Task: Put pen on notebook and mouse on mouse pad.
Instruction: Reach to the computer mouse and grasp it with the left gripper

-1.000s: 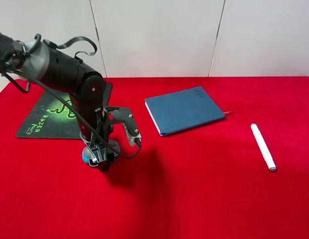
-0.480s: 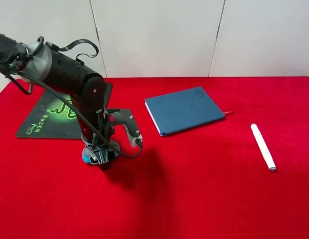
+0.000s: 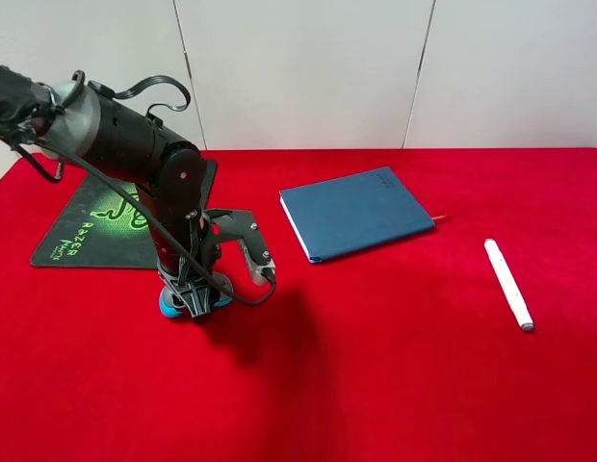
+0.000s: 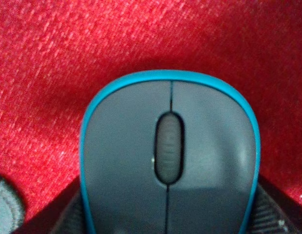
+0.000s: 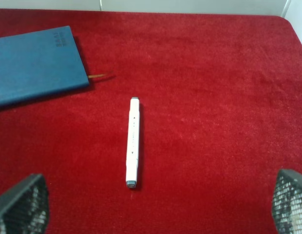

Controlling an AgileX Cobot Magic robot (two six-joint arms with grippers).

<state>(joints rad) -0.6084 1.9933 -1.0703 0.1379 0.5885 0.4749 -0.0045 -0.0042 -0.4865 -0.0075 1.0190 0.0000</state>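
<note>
Left fingers (image 4: 275, 214) clamp the mouse (image 4: 170, 156) by its blue sides. The mouse sits on the red desk (image 3: 376, 375), just off the mouse pad (image 3: 77, 231). Right fingers (image 5: 22, 207) are spread wide, empty. The pen (image 5: 133, 142) lies on the desk near the notebook (image 3: 354, 212), not touching.

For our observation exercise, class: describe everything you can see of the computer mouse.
The mouse is a small oval, cordless as far as visible, with a matt grey top, a bright blue rim, a dark scroll wheel and a centre seam splitting two buttons. It sits flat, top up, on the red cloth, just off the mouse pad, not on it. The left gripper stands over it, jaws flanking both sides; whether they squeeze it cannot be told.
</note>
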